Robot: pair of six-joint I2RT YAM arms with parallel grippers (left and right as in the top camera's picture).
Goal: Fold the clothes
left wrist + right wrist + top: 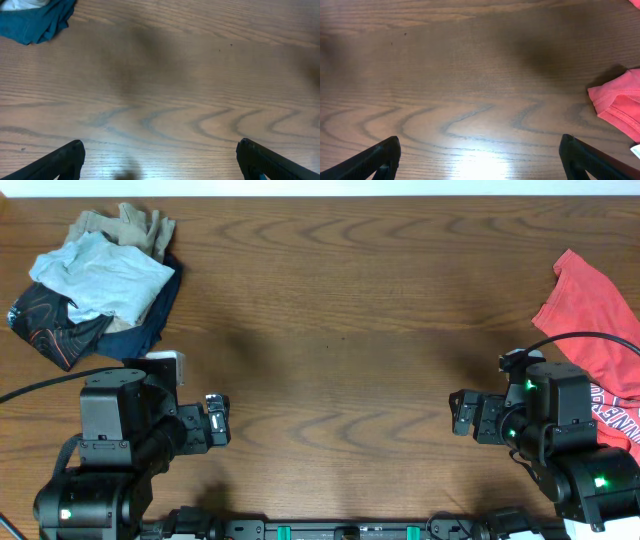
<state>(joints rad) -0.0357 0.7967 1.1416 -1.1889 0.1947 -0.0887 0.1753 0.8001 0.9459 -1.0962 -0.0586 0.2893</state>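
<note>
A heap of clothes lies at the table's back left, with a crumpled pale blue-grey T-shirt (100, 275) on top. A red T-shirt with white lettering (595, 320) lies at the right edge, partly under my right arm; its corner shows in the right wrist view (620, 107). My left gripper (218, 420) (160, 155) is open and empty over bare wood at the front left. My right gripper (462, 415) (480, 155) is open and empty over bare wood at the front right, left of the red T-shirt.
The heap also holds a tan garment (135, 225), a black one with red lines (45, 325) and a dark teal one (150, 320), whose edge shows in the left wrist view (35, 22). The wooden table (340, 340) spans the view.
</note>
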